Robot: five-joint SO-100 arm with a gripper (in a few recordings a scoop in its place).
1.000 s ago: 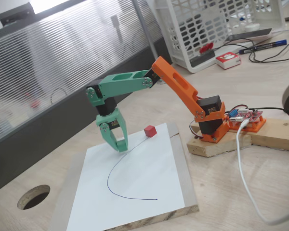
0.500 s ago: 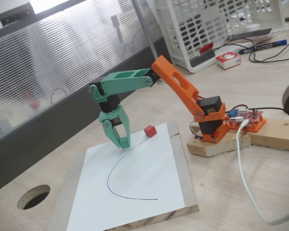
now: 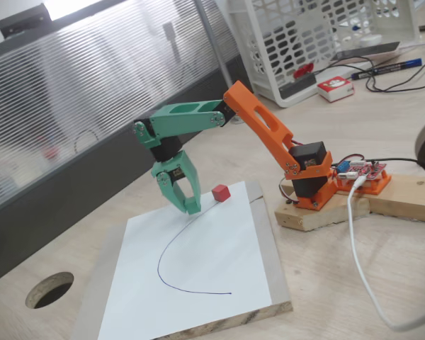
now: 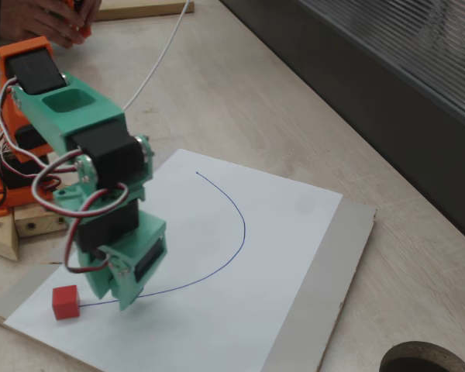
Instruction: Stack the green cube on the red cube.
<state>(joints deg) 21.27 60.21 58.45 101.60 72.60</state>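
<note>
Left to right in a fixed view: your pincer [image 3: 187,200] hangs low over the white sheet [image 3: 198,283] on the board, just left of the red cube [image 3: 221,193]. The jaws look narrow; whether they hold the green cube, I can't tell. Judging the step as approach: centre squarely above red, descend slowly, release only once seated flat.

End effector [image 3: 188,202] grip contents hidden, undeterminable
</note>
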